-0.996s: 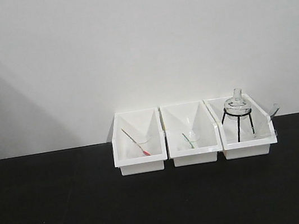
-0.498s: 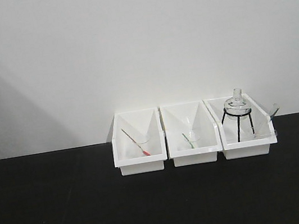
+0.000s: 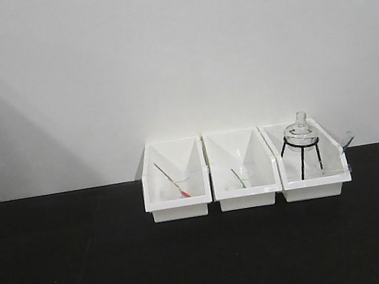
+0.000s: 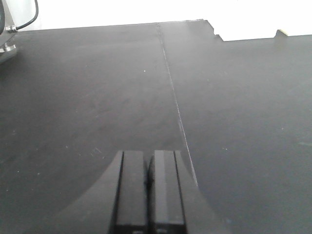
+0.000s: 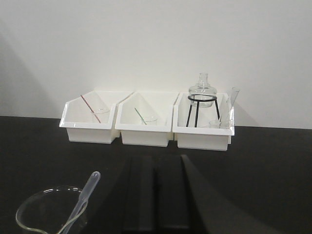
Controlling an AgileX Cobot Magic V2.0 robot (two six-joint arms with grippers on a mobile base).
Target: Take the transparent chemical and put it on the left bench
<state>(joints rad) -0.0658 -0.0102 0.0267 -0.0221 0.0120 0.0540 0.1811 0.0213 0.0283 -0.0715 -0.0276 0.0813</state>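
While matte black bench (image 3: 88, 273) spreads, glossy white bins (image 3: 176, 187) hold glassware.

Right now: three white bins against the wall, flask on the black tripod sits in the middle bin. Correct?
Not quite. The flask on the black tripod stands in the rightmost bin, not the middle bin, which holds only a small beaker with a green stirrer. The exterior front-facing view shows this. There are three white bins against the wall, as you said.

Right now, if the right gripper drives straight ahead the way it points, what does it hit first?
Probably the middle white bin; the black bench ahead of the right gripper looks free until there, though depth is unclear.
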